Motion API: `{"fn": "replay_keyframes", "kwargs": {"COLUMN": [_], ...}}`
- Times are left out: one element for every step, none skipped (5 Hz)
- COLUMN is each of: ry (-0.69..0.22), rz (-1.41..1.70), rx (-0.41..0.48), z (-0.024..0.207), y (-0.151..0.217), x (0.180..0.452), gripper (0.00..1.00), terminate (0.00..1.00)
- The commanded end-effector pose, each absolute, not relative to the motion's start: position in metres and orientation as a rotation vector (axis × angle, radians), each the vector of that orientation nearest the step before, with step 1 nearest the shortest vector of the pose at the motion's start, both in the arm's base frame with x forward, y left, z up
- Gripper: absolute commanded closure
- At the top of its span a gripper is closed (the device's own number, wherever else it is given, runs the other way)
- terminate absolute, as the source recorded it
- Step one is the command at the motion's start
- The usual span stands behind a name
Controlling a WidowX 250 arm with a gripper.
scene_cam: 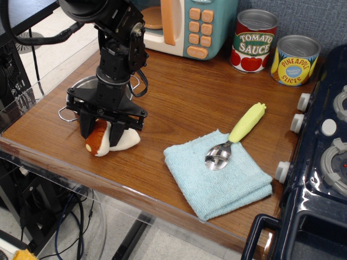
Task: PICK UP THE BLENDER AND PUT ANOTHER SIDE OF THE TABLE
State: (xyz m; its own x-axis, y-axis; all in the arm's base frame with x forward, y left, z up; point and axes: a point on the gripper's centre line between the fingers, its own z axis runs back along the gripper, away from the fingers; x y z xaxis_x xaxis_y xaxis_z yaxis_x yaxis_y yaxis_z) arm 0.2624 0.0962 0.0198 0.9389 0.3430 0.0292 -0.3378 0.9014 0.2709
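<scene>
The blender is a small plush mushroom (126, 141) with a brown-orange cap and cream stem, lying on the wooden table (179, 97) near its front left edge. My black gripper (102, 135) has come down over it, one finger on each side of the cap, pressing against the toy. The arm hides much of the cap and the junction with the stem. The stem sticks out to the right of the fingers.
A steel two-handled pan (73, 103) stands just behind the gripper. A light blue cloth (217, 176) holds a green-handled spoon (236, 135) to the right. A toy microwave (184, 24) and two cans (255, 40) stand at the back; a dark blue toy stove (320, 162) is at the right.
</scene>
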Motion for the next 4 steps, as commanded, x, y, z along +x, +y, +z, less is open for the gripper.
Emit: {"fn": "replay_keyframes", "kwargs": {"ry": [-0.024,-0.041,-0.093,-0.133], "rz": [0.312,0.305,0.310,0.329], "rx": [0.255,0.244,0.206,0.150], "z": [0.037,0.045,0.064,0.084], "y": [0.083,0.078,0.074,0.069], "x": [0.258,0.255,0.255,0.265], "gripper": [1.00,1.00,1.00,1.00], "terminate": [0.00,0.00,0.00,0.00]}}
